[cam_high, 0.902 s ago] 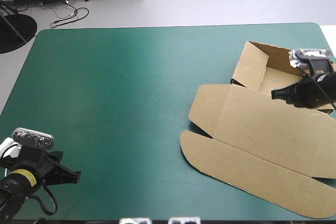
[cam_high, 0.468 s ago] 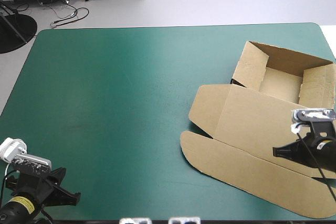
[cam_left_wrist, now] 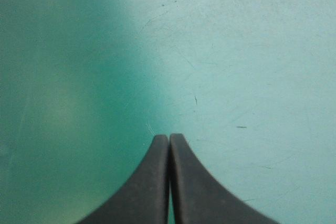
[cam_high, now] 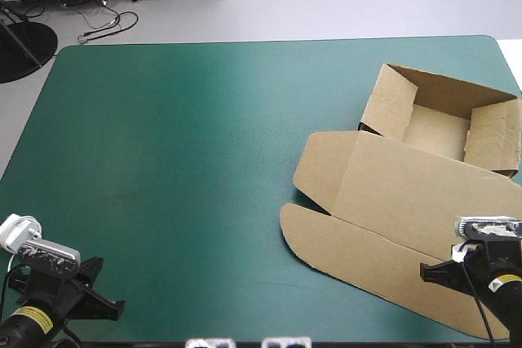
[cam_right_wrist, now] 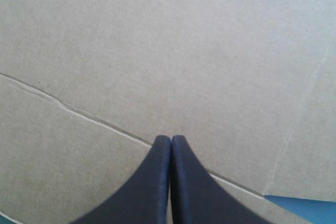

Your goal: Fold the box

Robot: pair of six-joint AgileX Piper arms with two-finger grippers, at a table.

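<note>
The left arm sits low at the near left corner, wrist tilted down, and the left gripper [cam_high: 114,308] points toward the right. Its black fingers [cam_left_wrist: 147,182] are pressed together into one pointed arch. The right arm is at the near right, low as well, and the right gripper [cam_high: 425,270] points toward the left, its black fingers [cam_right_wrist: 194,187] likewise meeting tip to tip.
</note>
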